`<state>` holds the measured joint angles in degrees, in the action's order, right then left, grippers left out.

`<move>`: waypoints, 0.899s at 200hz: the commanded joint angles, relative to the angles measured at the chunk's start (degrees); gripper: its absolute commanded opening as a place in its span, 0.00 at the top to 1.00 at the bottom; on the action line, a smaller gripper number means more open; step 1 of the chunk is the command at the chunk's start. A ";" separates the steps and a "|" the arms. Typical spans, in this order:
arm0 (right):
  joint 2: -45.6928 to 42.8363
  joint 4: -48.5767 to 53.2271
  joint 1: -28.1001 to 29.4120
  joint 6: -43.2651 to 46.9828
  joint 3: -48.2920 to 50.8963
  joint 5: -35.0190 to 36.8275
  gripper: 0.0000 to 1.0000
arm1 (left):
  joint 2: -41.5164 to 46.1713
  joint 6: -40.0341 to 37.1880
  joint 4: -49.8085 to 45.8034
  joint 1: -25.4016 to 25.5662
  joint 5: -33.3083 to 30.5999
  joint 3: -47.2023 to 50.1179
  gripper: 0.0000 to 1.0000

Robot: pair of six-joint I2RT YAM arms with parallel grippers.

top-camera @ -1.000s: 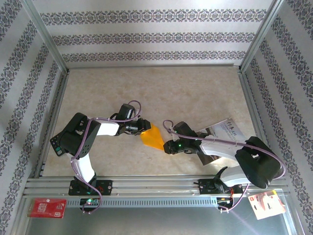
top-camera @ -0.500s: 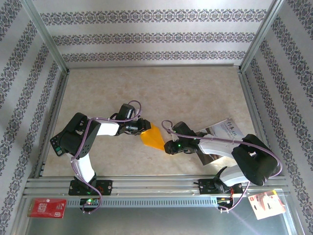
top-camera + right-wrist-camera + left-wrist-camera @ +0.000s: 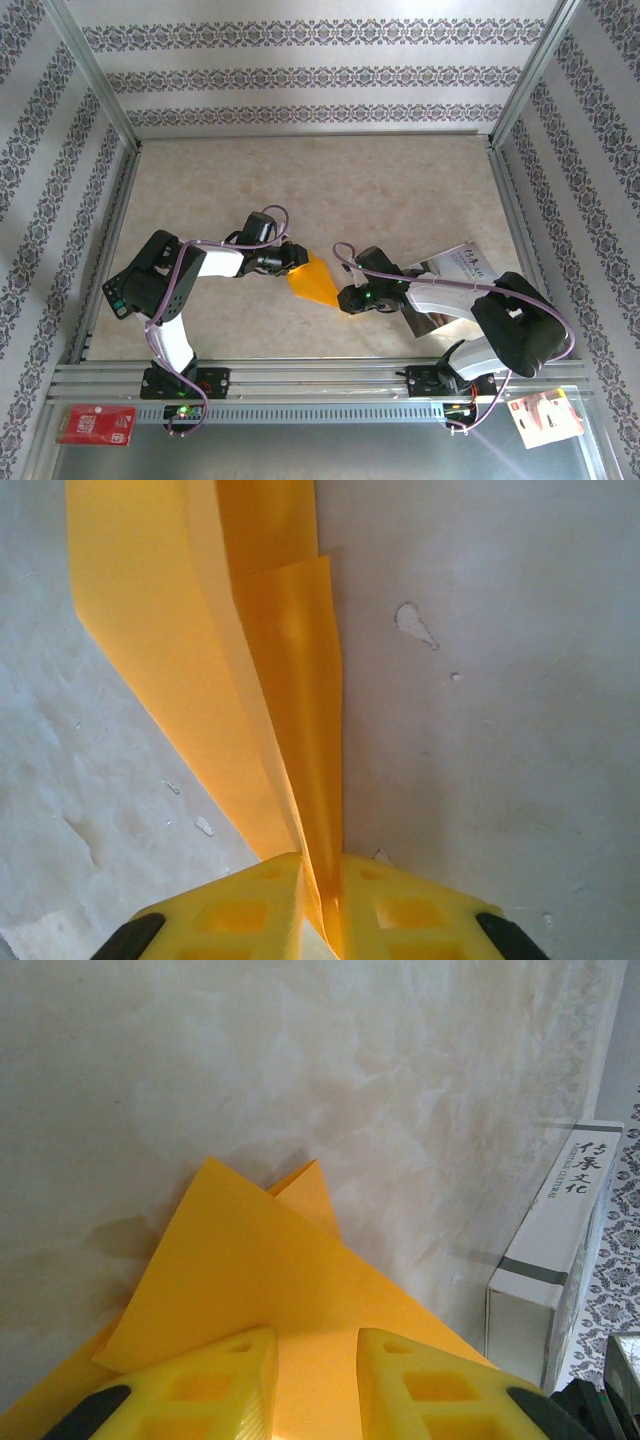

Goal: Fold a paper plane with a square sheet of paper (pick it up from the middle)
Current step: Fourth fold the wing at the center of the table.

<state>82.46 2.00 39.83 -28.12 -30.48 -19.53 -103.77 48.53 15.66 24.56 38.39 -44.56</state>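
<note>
The square sheet of paper is bright orange and folded into a pointed, layered shape, lying on the table between both grippers. My left gripper is at its left end. In the left wrist view its yellow fingers stand apart over the flat orange paper, and the paper runs down between them. My right gripper is at the sheet's pointed right end. In the right wrist view the folded layers of paper run down into the gripper, which is shut on them.
A white box with a glossy printed sheet lies under my right arm, also seen at the right of the left wrist view as the box. A red card and another card lie on the near rail. The aluminium frame bounds the table.
My right gripper's fingers have closed onto the paper's pointed end. The right arm has shifted slightly. The left arm has stayed still.
</note>
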 commanded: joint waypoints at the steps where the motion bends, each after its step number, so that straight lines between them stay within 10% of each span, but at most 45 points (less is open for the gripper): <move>1: 0.94 -1.54 -0.85 0.05 0.99 -1.36 0.85 | -1.82 -1.51 -5.11 -1.11 -2.18 0.76 0.73; 180: -8.03 5.37 0.02 0.37 -2.88 -2.70 0.74 | -1.92 -1.74 -5.65 -1.27 -2.29 0.69 0.73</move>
<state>74.91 6.24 38.41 -28.12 -31.16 -21.54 -103.79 48.36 15.51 24.36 38.59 -44.56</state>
